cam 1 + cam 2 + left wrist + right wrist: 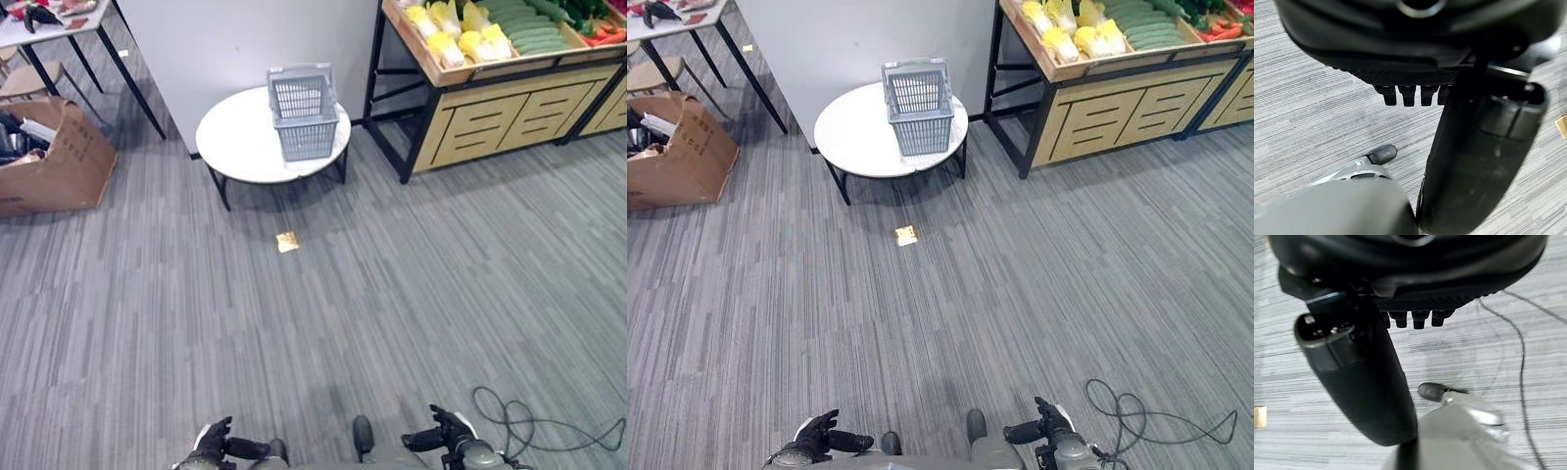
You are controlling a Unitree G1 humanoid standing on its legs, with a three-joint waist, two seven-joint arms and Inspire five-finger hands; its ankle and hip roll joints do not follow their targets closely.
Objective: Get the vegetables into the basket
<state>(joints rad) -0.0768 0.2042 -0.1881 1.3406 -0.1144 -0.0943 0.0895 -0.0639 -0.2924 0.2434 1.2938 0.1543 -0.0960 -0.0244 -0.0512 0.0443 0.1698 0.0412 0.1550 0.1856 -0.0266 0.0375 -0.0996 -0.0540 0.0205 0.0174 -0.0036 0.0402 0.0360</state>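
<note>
The vegetables [509, 29] lie in a wooden crate on a produce stand [490, 108] at about 1 o'clock, far from both hands; yellow-white heads [460, 29] sit at the crate's left end, green ones beside them and red ones [607, 32] at its right end. The grey basket [303, 113] stands upright on the round white worktop [240, 142] at about 12 o'clock, toward that top's right edge, just left of the stand. The left hand [211, 443] and right hand [441, 431] hang low at 7 and 5 o'clock, each holding nothing, fingers relaxed and thumb standing apart. Wide grey carpet floor [392, 294] lies between hands and worktop, with a small yellow scrap [287, 242] on it. A cardboard box [59, 157] sits at 10 o'clock in front of a black-legged table [59, 34].
</note>
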